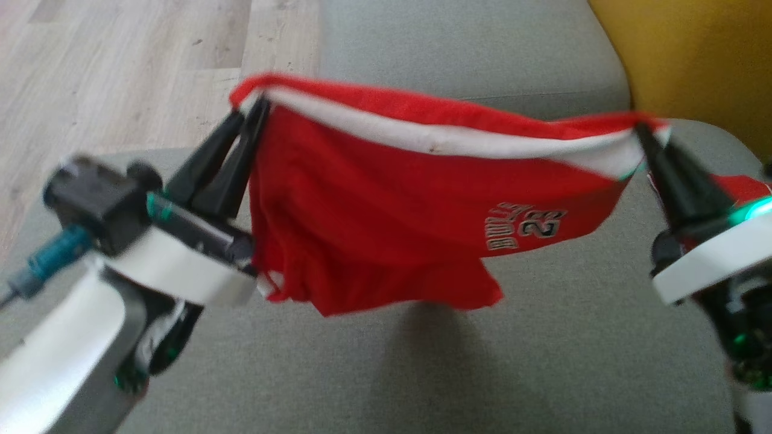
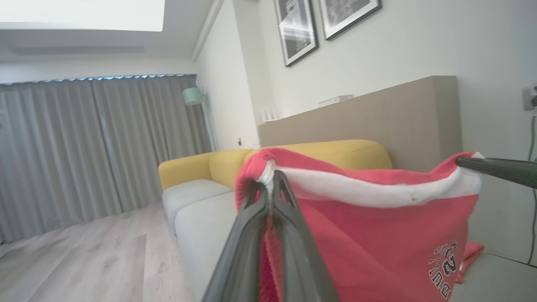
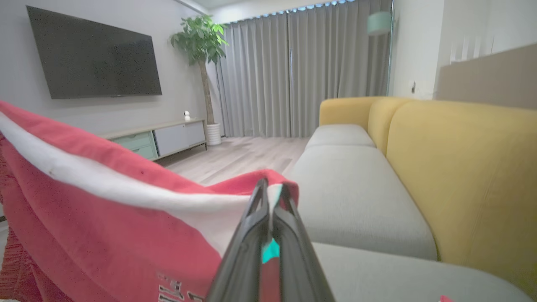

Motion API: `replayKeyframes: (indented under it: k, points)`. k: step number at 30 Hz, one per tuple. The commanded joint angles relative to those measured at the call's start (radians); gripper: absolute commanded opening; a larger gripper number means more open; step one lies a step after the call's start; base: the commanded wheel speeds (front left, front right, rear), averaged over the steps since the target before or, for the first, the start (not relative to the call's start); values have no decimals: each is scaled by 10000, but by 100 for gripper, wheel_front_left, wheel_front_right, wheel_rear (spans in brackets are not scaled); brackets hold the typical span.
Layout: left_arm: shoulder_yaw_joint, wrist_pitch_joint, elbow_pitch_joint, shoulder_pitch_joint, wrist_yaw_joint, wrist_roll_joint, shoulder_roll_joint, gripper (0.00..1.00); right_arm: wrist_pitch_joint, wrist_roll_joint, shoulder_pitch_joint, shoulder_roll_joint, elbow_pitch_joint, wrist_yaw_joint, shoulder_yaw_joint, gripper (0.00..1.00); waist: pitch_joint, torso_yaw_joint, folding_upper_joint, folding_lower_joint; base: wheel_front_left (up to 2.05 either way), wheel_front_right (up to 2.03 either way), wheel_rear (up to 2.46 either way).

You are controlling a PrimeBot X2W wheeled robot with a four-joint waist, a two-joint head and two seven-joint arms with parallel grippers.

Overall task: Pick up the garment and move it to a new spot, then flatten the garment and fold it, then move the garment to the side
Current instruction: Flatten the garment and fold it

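A grey sofa seat (image 1: 543, 361) lies beneath everything, its yellow backrest (image 1: 693, 54) rising on the seat's right and pale wooden floor (image 1: 120, 60) running off the seat's left. Across the room from the sofa are grey curtains (image 3: 272, 71), a wall television (image 3: 92, 58) and a potted plant (image 3: 199, 37). The red garment (image 1: 386, 199) hangs in the air above the sofa seat, stretched by its red-and-white band between the two hands, its lower cloth drooping towards the cushion. The left hand (image 1: 256, 108) is pinched closed on the band's corner on the floor side of the sofa, fingers slanting upward. The right hand (image 1: 642, 129) is clamped on the opposite corner, nearer the backrest.
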Motion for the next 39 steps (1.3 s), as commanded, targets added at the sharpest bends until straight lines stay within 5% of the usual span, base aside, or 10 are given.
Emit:
replayKeyframes:
  k: [1, 7, 14, 26, 32, 39]
  points:
    - [618, 297, -461, -1050, -107, -10, 371, 0, 234, 29, -830, -179, -774, 65, -24, 0, 13, -25, 0, 1, 0, 0, 0]
    - [451, 1074, -15, -2238, -593, -100, 346, 0, 925, -217, -1555, -60, -1049, 65, -218, 0, 353, -88, 0, 1, 0, 0, 0]
    - [288, 1296, 2430, -3446, -1335, -483, -175, 0, 699, -573, -3487, 94, 1405, 65, 37, 0, 1376, -254, 0, 1, 0, 0, 0]
    - [425, -414, 6410, -7642, -2406, 579, -1168, 0, -2417, -2068, -8939, 1392, 5563, 65, 363, 0, 3728, -805, 0, 1, 0, 0, 0]
    - [279, -1222, 7295, -7721, -2644, 464, -1296, 0, -3030, -1994, -8800, 1644, 6060, 65, 834, 0, 4608, -908, 0, 1, 0, 0, 0]
    - [-233, -2675, 7784, -5745, -2794, -239, -1377, 0, -3811, -1728, -6823, 1533, 6002, 65, 1525, 0, 5047, -829, 0, 1, 0, 0, 0]
